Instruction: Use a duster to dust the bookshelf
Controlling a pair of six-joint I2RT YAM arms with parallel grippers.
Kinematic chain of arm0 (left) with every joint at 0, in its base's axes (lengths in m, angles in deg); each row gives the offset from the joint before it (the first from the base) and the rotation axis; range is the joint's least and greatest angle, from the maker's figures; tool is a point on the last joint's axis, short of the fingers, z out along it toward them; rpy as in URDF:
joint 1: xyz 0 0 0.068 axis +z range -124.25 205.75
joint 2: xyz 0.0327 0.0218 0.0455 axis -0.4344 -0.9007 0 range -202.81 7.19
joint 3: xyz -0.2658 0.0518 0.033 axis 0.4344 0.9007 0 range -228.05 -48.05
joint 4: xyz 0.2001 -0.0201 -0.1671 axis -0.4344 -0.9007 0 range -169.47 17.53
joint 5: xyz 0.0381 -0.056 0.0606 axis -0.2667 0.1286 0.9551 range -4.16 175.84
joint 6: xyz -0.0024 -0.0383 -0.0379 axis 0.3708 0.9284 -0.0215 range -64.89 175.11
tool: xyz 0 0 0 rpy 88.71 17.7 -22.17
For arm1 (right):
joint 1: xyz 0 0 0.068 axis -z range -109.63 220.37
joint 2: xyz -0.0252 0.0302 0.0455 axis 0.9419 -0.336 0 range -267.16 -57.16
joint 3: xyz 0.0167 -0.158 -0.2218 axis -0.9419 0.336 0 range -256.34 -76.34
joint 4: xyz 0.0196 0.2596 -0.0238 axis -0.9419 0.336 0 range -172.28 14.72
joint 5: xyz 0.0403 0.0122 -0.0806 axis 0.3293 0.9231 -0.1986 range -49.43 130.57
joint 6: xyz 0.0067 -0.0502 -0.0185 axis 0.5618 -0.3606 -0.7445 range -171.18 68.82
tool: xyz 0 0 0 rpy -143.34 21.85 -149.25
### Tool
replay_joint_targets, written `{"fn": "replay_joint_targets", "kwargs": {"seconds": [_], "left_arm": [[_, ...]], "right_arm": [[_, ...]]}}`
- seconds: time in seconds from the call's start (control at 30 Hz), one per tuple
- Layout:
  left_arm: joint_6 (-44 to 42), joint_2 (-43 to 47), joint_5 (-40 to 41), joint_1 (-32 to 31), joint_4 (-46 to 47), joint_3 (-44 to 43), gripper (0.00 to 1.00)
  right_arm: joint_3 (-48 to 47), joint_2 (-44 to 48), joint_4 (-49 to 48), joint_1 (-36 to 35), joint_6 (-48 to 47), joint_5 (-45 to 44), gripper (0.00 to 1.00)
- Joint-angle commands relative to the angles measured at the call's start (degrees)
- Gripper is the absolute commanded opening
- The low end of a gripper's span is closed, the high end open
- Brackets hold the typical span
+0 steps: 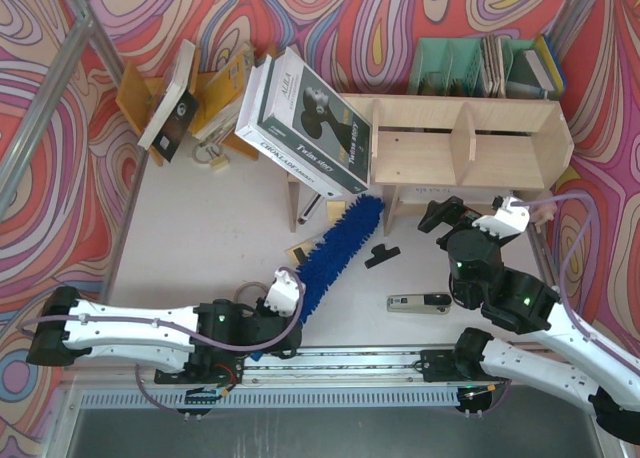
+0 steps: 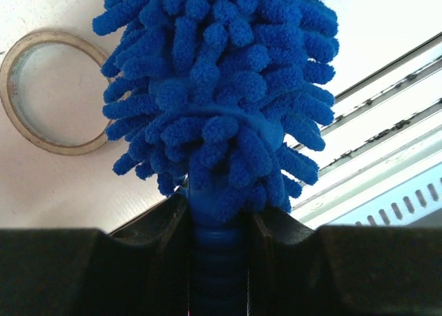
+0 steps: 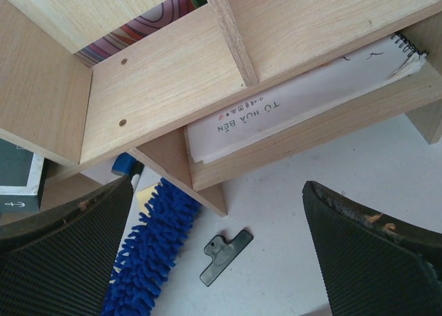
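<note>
Your left gripper (image 2: 219, 250) is clamping the slim handle of the duster (image 1: 340, 248), jaws narrow and closed right on it. The bookshelf (image 1: 500, 148) is standing at the back of the table, its long axis running left to right. The duster is lying diagonally in front of the shelf's left end, head pointing up and right, and its fluffy tip is sitting just beside the shelf's inner upright, low down and apparently below both levels. So you're looking at a lift and then a sweep rightward along the shelf. The left arm is holding the tool but sitting well in front of the shelf. Your right gripper (image 1: 447, 216) is hanging just in front of the shelf's middle with jaws wide and nothing in them, so it's nearer, and I'd say it's sitting right in the sweep path. A large boxed book (image 1: 310, 128) is leaning over the shelf's left end and looks likely to block an approach from that side. A spiral notebook (image 3: 297, 102) is filling the shelf's lower level. In front of the shelf, a black clip (image 1: 383, 255) is lying beside the duster head, and a stapler-like tool (image 1: 418, 302) is lying nearer you. A tape ring (image 2: 48, 92) is lying by the handle end. A green file organizer (image 1: 470, 66) is standing behind the shelf.
</note>
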Motion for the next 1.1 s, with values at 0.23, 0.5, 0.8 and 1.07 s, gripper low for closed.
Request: {"fn": "replay_joint_targets", "kwargs": {"seconds": [0.23,0.5,0.8,1.07], "left_arm": [[-4.8,3.3,2.8,-0.3,2.7,-8.3,0.0],[-3.8,-0.4,0.6,-0.3,4.5,-5.5,0.0],[-3.7,-5.8,-4.0,1.8,12.5,-0.3,0.0],[-4.7,-10.5,-4.0,2.5,12.1,-2.7,0.0]], "right_arm": [[0.0,-0.1,-0.2,0.2,1.3,-0.5,0.99],[0.4,0.6,0.1,0.2,1.5,-0.8,0.99],[0.3,0.7,0.1,0.2,1.3,-0.7,0.99],[0.4,1.2,0.4,0.2,1.4,-0.8,0.99]]}}
